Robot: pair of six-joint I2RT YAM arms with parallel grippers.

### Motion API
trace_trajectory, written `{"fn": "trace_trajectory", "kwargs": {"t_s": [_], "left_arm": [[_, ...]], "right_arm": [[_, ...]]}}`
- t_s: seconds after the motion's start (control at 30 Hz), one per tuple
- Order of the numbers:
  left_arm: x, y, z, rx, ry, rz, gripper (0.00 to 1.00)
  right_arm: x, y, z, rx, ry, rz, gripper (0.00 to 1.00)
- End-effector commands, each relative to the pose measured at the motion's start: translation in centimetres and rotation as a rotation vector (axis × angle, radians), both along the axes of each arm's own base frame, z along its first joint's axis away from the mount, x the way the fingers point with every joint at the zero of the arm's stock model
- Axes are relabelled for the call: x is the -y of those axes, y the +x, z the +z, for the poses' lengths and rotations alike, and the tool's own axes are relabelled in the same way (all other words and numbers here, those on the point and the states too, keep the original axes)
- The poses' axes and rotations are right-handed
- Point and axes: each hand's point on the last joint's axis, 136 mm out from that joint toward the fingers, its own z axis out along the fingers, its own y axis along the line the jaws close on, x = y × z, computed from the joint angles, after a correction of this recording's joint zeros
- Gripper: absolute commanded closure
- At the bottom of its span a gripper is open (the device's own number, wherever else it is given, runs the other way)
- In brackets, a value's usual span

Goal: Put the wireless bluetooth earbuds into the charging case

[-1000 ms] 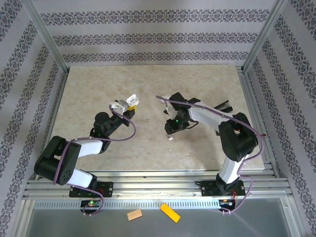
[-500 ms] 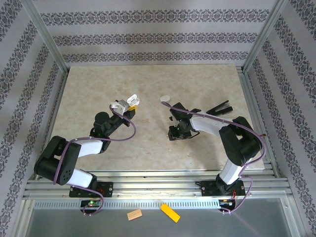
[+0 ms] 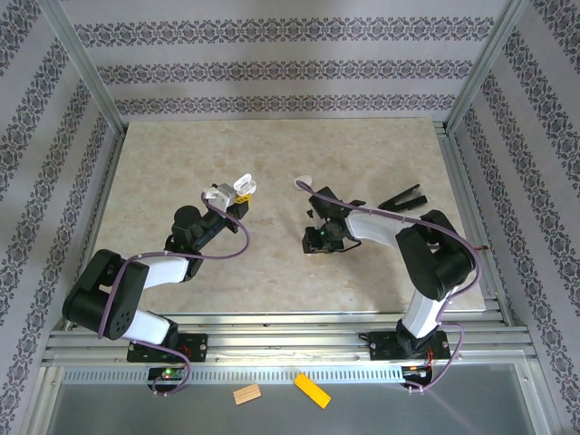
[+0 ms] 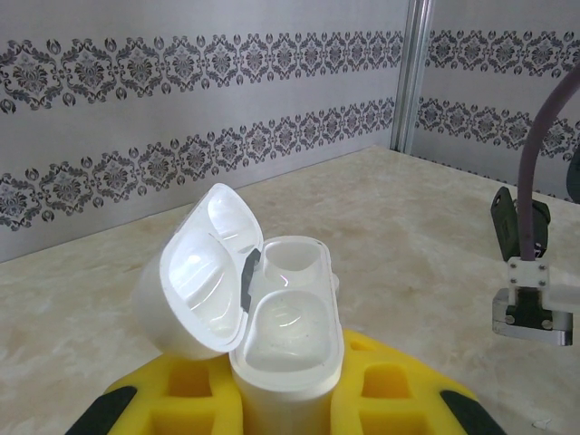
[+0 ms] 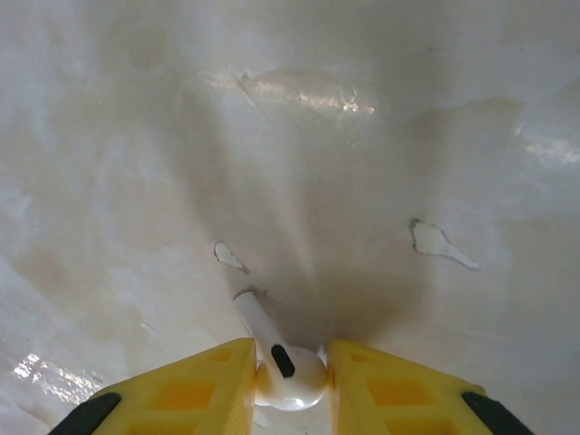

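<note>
Two sets of jaws are seen: the left jaws are clamped on the charging case (image 4: 288, 335), which is held upright with its lid (image 4: 201, 272) swung open. Further right, the right jaws are narrowed against both sides of an earbud (image 5: 294, 381) lying on the counter (image 5: 362, 136).

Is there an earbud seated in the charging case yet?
No, in the left wrist view the charging case stands with its lid swung open, and both wells look empty.
</note>
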Motion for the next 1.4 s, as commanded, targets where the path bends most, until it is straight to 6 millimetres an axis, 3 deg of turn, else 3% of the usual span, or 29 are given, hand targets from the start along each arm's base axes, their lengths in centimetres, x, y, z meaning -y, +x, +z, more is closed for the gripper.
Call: {"fn": "trace_trajectory", "kwargs": {"t_s": [0.0,0.2,0.4,0.53,0.77,0.93,1.07,1.2,1.37], "left_arm": [[-0.5,-0.3,1.1,0.055,-0.001,0.004,1.0],[-0.5,-0.3,1.0,0.054,0.0,0.008,1.0],[-0.9,-0.3,0.9,0.053,0.021,0.026,1.0],[-1.2,-0.4,1.0,0.04,0.032,0.043,1.0],[-1.3,-0.3,1.0,0.04,0.048,0.054,1.0],[-1.4,0.0,1.1,0.045,0.058,0.061,1.0],[-1.8,0.2,1.2,0.048,0.058,0.083,1.0],[-2.1,0.1,1.5,0.06,0.055,0.107,1.0],[-2.6,0.5,1.5,0.064,0.055,0.131,1.0]], "right_arm": [[-0.5,0.6,0.1,0.021,-0.03,0.04,0.75],[-1.9,1.3,0.6,0.044,-0.011,0.248,0.77],[-3.2,-0.9,1.4,-0.03,0.076,0.613,0.78],[-2.6,-2.6,1.9,-0.107,0.087,0.786,0.76],[-0.9,-2.2,0.8,-0.154,-0.031,0.852,0.76],[-0.1,-1.3,1.6,-0.087,-0.108,0.813,0.6],[0.1,0.0,3.4,0.004,-0.142,0.665,0.53],[-0.5,0.1,4.9,0.085,-0.095,0.415,0.48],[-1.6,-1.0,4.8,0.081,0.049,0.034,0.52]]}}
